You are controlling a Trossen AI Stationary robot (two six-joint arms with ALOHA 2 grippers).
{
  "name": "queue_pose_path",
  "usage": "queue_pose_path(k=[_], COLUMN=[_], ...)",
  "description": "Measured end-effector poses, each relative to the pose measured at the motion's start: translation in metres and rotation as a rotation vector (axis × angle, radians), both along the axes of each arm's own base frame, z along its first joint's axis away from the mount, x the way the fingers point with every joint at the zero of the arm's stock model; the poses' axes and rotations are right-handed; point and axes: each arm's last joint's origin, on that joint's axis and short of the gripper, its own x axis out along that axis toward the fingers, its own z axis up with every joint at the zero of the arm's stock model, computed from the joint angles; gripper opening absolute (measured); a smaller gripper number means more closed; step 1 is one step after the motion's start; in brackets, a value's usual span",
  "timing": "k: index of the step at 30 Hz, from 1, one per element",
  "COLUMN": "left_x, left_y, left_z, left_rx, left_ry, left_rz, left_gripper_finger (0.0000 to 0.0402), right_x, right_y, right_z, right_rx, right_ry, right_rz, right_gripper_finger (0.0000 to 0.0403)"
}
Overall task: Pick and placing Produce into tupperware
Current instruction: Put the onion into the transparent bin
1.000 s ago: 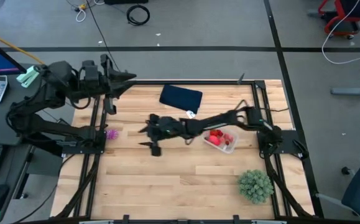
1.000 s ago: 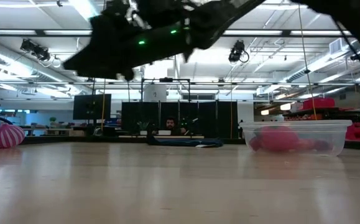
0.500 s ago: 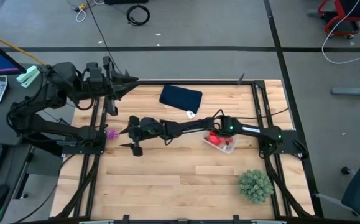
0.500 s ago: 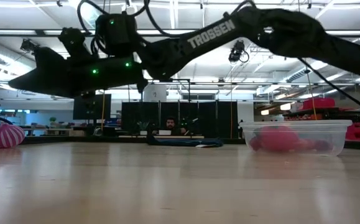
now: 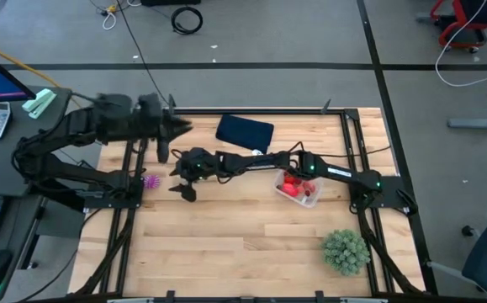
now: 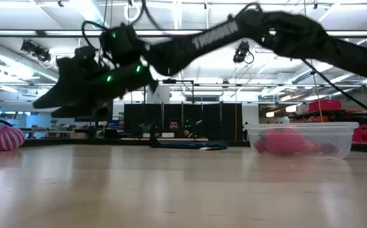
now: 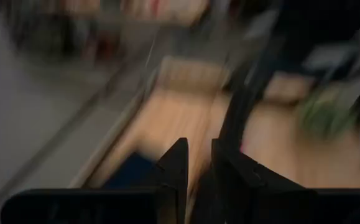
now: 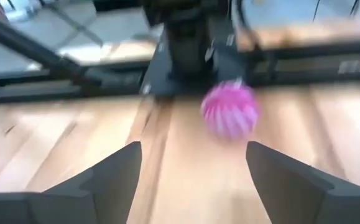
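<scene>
A pink striped piece of produce (image 5: 150, 180) (image 8: 229, 112) lies on the table near its left edge, by the left arm's base. My right gripper (image 5: 180, 180) (image 8: 192, 149) reaches across the table and hovers open just right of it, above the wood, fingers pointing at it. The clear tupperware (image 5: 299, 189) (image 6: 300, 139) stands right of centre with red and pink produce (image 5: 291, 183) inside. My left gripper (image 5: 186, 128) (image 7: 198, 155) hangs over the far left corner, fingers a narrow gap apart, with nothing between them.
A dark navy folded cloth (image 5: 245, 131) lies at the far edge and a bushy green plant (image 5: 346, 250) stands at the near right. My right arm (image 5: 251, 162) stretches low between the tupperware and the pink piece. Bare wood fills the near half.
My right gripper has travelled toward the table's left edge and sunk lower, closing on the pink piece. My left gripper has tipped downward over the far left corner.
</scene>
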Motion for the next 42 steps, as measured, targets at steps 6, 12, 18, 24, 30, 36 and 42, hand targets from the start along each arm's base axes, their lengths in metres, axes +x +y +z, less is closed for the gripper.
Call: queue_pose_path(k=[6,12,18,24,30,36,42], left_x=[-0.042,-0.061,-0.059,-0.059,-0.060,-0.046,-0.045], left_y=[-0.003,-0.011,-0.018,-0.029,-0.040,-0.052,-0.059], left_z=[-0.044,-0.053,-0.091,-0.164,-0.199,-0.196,-0.213], left_rx=[-0.180,-0.383,-0.427,-0.440,-0.424,-0.464,-0.466], left_ry=[0.526,0.599,0.699,0.909,0.981,0.805,0.806], left_rz=[0.207,0.375,0.432,0.560,0.610,0.549,0.616], left_gripper_finger=[0.0056,0.0042,0.0022,0.0007,0.0005,0.0004,0.0003], right_x=[-0.036,-0.079,-0.096,-0.102,-0.105,-0.106,-0.105], right_y=[0.005,0.021,0.051,0.087,0.116,0.129,0.128], right_z=[0.034,0.067,0.084,0.086,0.082,0.082,0.082], right_rx=[-0.072,-0.106,-0.117,-0.137,-0.160,-0.190,-0.212], right_ry=[0.389,0.703,0.802,0.832,0.846,0.835,0.835], right_rz=[0.079,0.183,0.249,0.314,0.369,0.381,0.360], right_gripper_finger=[0.0280,0.0269,0.0268,0.0267,0.0267,0.0268,0.0268])
